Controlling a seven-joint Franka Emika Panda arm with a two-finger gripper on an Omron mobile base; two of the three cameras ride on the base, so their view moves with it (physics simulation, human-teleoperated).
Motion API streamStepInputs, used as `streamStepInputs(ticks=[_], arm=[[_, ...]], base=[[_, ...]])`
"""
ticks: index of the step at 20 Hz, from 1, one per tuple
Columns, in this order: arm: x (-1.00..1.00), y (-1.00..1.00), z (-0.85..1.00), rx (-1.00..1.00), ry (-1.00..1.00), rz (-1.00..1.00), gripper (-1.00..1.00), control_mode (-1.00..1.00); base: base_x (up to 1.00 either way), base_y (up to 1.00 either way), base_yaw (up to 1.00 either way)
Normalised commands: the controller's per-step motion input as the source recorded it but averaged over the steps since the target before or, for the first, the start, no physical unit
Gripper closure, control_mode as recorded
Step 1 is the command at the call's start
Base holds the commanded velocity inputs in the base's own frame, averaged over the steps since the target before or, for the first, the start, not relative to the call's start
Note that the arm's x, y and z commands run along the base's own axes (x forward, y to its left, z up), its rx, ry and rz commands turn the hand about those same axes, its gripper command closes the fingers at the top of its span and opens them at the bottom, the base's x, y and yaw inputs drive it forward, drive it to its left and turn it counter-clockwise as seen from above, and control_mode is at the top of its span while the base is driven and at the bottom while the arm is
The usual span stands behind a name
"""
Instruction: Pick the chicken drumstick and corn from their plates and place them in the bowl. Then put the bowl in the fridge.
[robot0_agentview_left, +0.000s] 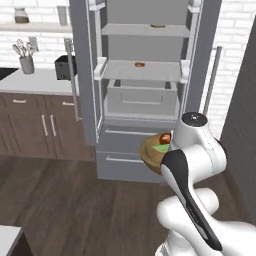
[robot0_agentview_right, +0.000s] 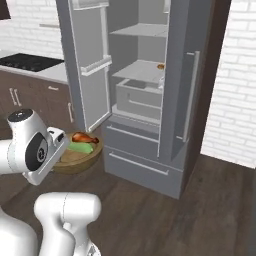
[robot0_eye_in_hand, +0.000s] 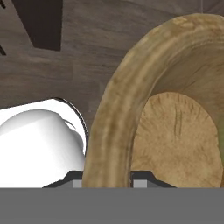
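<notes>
My gripper (robot0_eye_in_hand: 109, 177) is shut on the thick rim of the wooden bowl (robot0_eye_in_hand: 118, 113), with a fingertip on each side of the rim. The bowl (robot0_agentview_left: 149, 156) hangs in the air in front of the fridge's lower drawers. Inside the bowl (robot0_agentview_right: 75, 160) lie the chicken drumstick (robot0_agentview_right: 84, 137) and the pale green corn (robot0_agentview_right: 80, 147); both also peek over the rim as the drumstick (robot0_agentview_left: 164, 138) and the corn (robot0_agentview_left: 161, 148). The grey fridge (robot0_agentview_left: 142, 107) stands with both doors open, and its shelves (robot0_agentview_right: 142, 72) are ahead of and above the bowl. The plates are out of view.
A small orange item (robot0_agentview_left: 139, 64) lies on the middle fridge shelf. To the left, brown cabinets (robot0_agentview_left: 40, 125) carry a counter with a utensil jar (robot0_agentview_left: 27, 64) and a black box (robot0_agentview_left: 64, 67). A stovetop (robot0_agentview_right: 30, 61) is further left. A dark wall (robot0_agentview_left: 245, 125) stands at right.
</notes>
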Motion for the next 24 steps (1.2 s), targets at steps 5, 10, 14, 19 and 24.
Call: streamStepInputs(ticks=[5,10,14,19,24], arm=[[0.00,0.00,0.00,0.00,0.00,0.00,1.00,1.00],[0.00,0.00,0.00,0.00,0.00,0.00,1.00,1.00],[0.00,0.00,0.00,0.00,0.00,0.00,1.00,1.00],[0.00,0.00,0.00,0.00,0.00,0.00,1.00,1.00],[0.00,0.00,0.00,0.00,0.00,0.00,1.00,1.00]], base=[[0.90,0.17,-0.08],[0.66,0.30,0.00],[0.65,0.07,-0.12],[0.73,0.05,-0.21],[0.71,0.17,-0.08]])
